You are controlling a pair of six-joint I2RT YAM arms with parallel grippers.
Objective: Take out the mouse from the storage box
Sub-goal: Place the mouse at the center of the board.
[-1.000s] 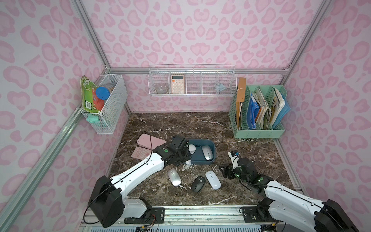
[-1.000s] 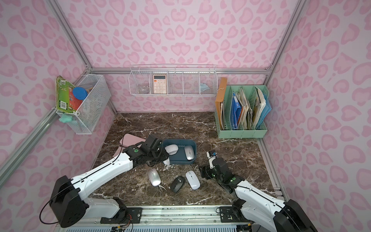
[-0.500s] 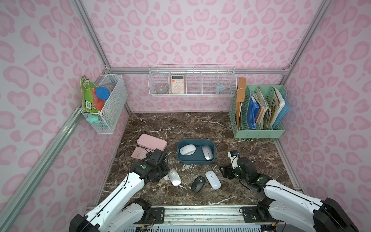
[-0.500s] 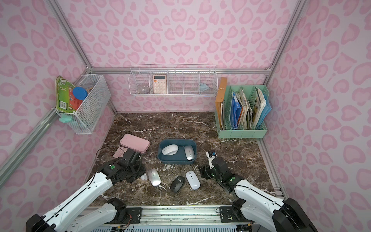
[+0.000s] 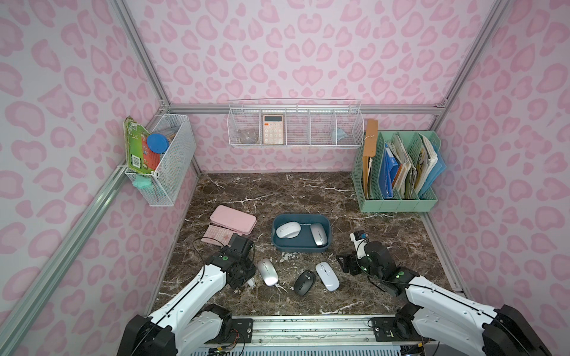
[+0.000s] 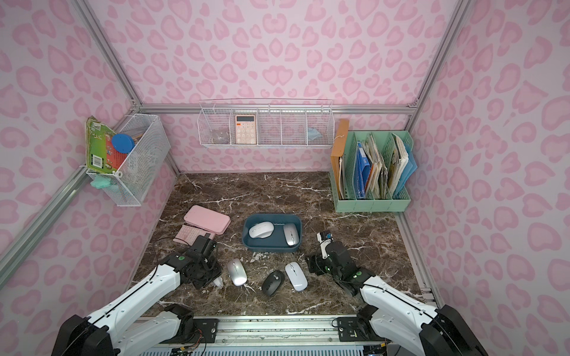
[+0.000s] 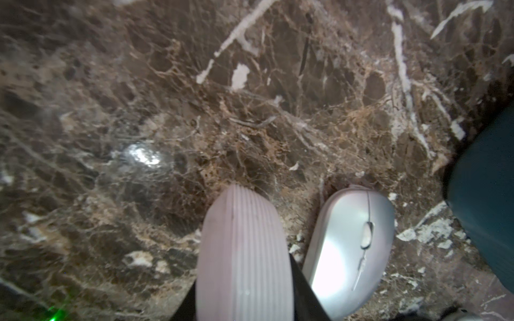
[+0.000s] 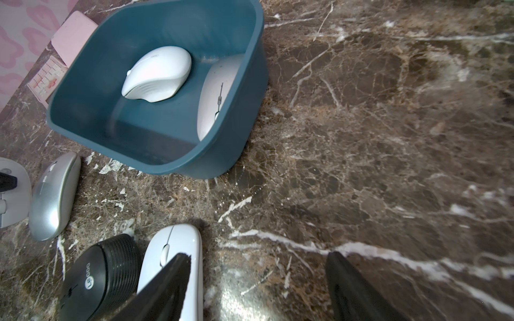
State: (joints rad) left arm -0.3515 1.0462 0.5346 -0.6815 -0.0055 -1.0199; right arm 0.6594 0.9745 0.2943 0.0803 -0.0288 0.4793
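Observation:
The dark blue storage box (image 5: 300, 247) (image 6: 271, 246) (image 8: 222, 155) stands mid-table with a white mouse (image 5: 287, 230) (image 8: 157, 73) and a silver-white mouse (image 5: 318, 234) (image 8: 214, 94) inside. In front of it and to its left, my left gripper (image 5: 250, 281) (image 6: 218, 281) (image 7: 244, 291) is shut on a pale mouse with a ribbed side (image 7: 242, 250) (image 8: 14, 194), low over the table. My right gripper (image 5: 347, 263) (image 8: 256, 278) hovers open to the front right of the box, with nothing between its fingers.
Three loose mice lie in front of the box: silver (image 5: 267, 272) (image 7: 350, 244) right beside the held one, black (image 5: 304, 282), white (image 5: 327, 276) by my right gripper. A pink case (image 5: 233, 219) and a pink calculator (image 5: 216, 235) lie at the left. A green file rack (image 5: 398, 172) stands back right.
My left arm has drawn back from the storage box to the front left and now sits beside the silver mouse, its gripper still shut. The right arm has not moved.

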